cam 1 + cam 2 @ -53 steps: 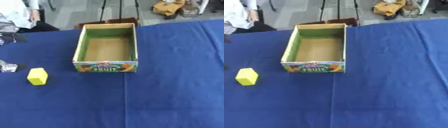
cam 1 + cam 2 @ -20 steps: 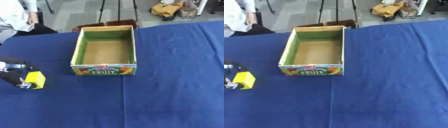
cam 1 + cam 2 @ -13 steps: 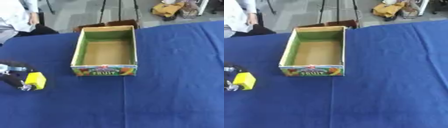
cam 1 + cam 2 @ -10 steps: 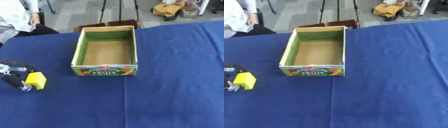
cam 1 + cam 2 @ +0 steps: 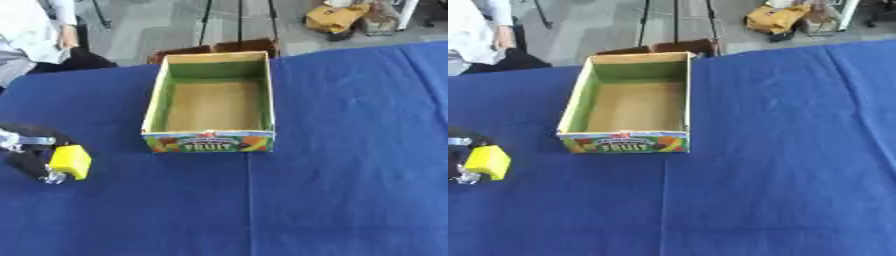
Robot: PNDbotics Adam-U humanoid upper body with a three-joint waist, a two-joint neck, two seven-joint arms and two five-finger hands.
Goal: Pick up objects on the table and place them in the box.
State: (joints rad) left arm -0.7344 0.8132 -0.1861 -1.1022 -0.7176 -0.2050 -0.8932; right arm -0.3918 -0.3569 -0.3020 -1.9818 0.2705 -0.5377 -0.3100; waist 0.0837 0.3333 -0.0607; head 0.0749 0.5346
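blue cloth is covering the table (image 5: 350, 150); the left hand (image 5: 31, 152) is pinching the yellow block (image 5: 70, 162) at the grasping step. next it is needing lifting toward the open box (image 5: 213, 102), up and rightward of the hand.

L hand (image 5: 31, 155) cut off by pic's left edge; yellow block (image 5: 70, 162) hides its palm. R hand nowhere in either view.

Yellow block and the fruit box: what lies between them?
Only bare blue tablecloth lies between the yellow block and the fruit box, shown in the left eye view.
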